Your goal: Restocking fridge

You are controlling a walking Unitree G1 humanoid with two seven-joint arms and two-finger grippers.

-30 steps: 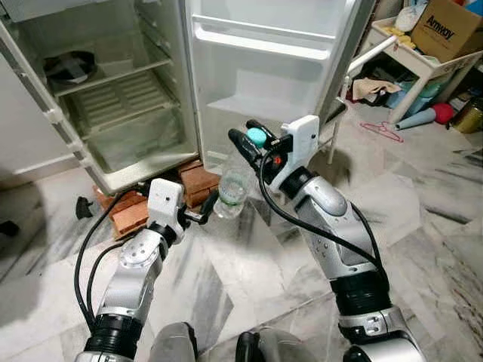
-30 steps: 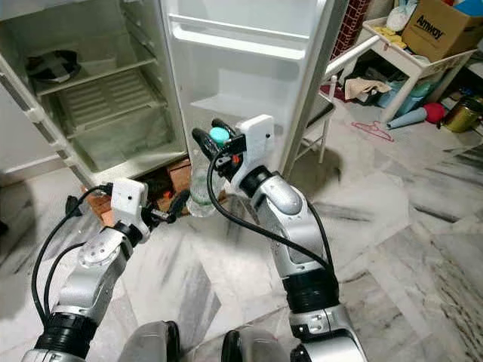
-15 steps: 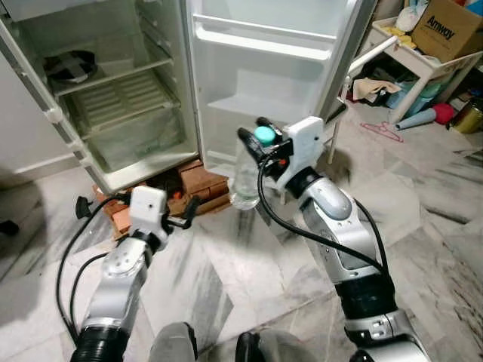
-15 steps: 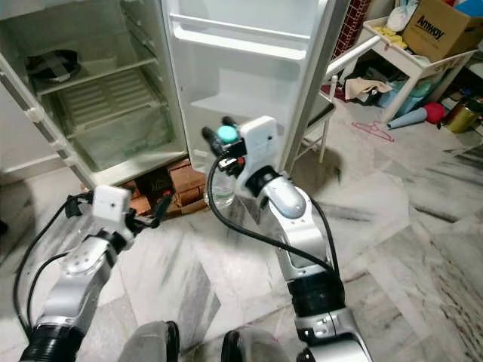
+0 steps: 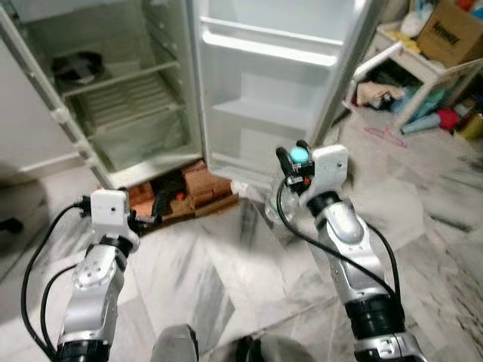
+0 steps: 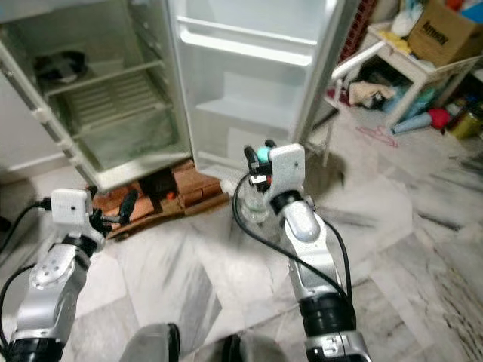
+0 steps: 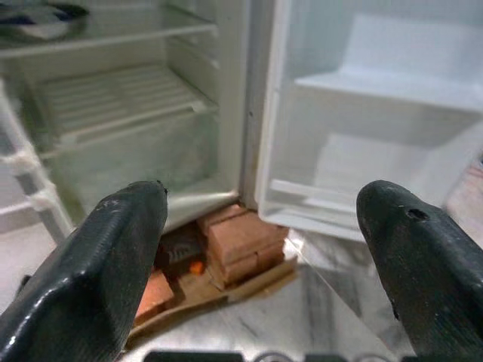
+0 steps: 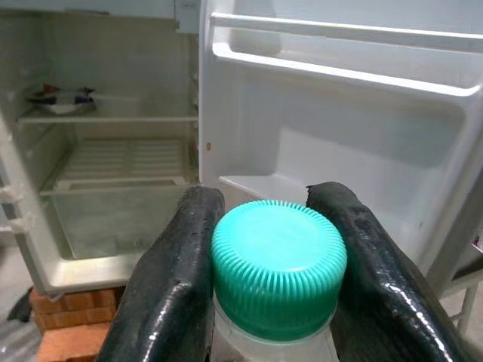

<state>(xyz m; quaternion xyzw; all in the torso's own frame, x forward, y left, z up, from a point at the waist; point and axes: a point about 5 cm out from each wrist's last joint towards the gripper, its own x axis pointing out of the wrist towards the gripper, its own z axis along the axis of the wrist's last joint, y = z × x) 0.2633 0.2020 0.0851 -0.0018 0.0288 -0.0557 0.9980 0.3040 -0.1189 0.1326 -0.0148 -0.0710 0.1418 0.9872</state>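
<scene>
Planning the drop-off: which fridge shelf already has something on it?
The upper shelf in the main compartment, with a dark item on its left. The slatted shelf below and the door shelves look bare.

Grey-veined marble floor [image 5: 226, 264] spreads before the open fridge [image 5: 128, 113], which stands at the far left on red bricks [image 5: 200, 185]. On an upper fridge shelf [image 5: 106, 75] lies a dark dish [image 5: 75, 66]. At far right, a white rack [image 5: 423, 64] holds a cardboard box [image 5: 453, 34].
</scene>
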